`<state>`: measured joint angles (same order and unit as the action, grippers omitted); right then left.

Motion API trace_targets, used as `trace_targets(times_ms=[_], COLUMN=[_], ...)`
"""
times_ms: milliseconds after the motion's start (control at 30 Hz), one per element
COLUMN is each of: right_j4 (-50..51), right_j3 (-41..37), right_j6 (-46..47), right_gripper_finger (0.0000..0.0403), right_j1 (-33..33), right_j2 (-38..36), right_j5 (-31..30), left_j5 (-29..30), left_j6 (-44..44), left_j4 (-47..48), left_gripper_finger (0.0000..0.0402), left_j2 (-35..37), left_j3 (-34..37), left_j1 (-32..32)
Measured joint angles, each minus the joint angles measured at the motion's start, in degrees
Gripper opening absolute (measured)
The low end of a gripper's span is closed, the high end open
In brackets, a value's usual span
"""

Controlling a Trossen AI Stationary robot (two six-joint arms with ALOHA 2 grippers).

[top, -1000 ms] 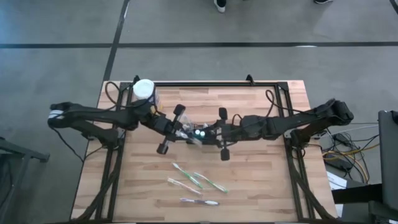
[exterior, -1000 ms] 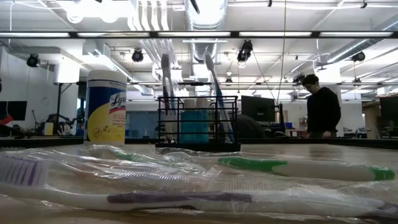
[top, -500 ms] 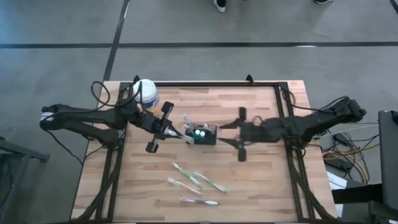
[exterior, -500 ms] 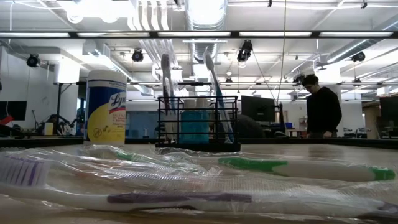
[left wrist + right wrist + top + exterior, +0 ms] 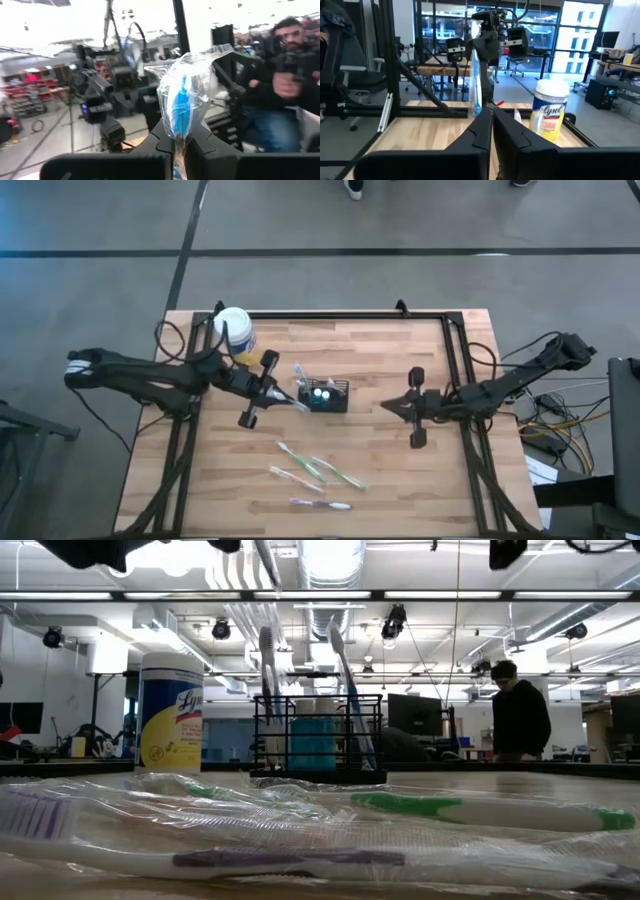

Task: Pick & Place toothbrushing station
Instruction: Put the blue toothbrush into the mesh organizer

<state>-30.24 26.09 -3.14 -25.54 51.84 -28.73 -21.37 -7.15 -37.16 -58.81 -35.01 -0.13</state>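
The toothbrushing station (image 5: 328,396) is a small black slotted caddy standing on its base at the middle of the wooden table. In the low view (image 5: 318,740) a white toothbrush (image 5: 266,670) and a blue one (image 5: 345,690) stand in it. My left gripper (image 5: 285,395) is just left of the caddy, shut on a blue toothbrush in a clear wrapper (image 5: 179,100). My right gripper (image 5: 386,406) hangs to the right of the caddy, apart from it, its fingers (image 5: 491,125) shut and empty. My left gripper pinches the wrapped blue toothbrush between its two fingers (image 5: 165,142), with clear wrapper (image 5: 178,150) running down between them. The fingers lie roughly level and point toward the table's right. The wrapped end sticks out beyond the fingertips; the gripper hides the rest.
A white-capped, yellow-labelled round jar (image 5: 232,325) stands at the far left corner. Several wrapped toothbrushes (image 5: 312,472) lie on the near half of the table, close in front of the low camera (image 5: 490,810). A person (image 5: 520,710) stands in the room beyond.
My right gripper has drawn back from the caddy toward the table's right edge. My left gripper has drawn back a little toward the left edge. The caddy and the brushes in it have stayed where they were.
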Motion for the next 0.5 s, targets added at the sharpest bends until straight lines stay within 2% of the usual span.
trace_targets(times_ms=[267, 500], right_j4=[-10.12, -17.44], right_j3=[-10.63, -18.53], right_j6=[0.48, 1.29], right_gripper_finger=[0.0008, 0.0008], right_j1=[0.00, -0.10], right_j2=[-0.54, -3.42], right_j5=[-3.33, -3.39], left_j5=[12.78, 20.65], left_j6=[-0.28, -5.49], left_j4=[-11.60, -12.25], left_gripper_finger=[0.0015, 0.0015], left_j2=[-12.71, -23.84], left_j3=[-0.54, -7.70], left_j1=[-2.49, -4.01])
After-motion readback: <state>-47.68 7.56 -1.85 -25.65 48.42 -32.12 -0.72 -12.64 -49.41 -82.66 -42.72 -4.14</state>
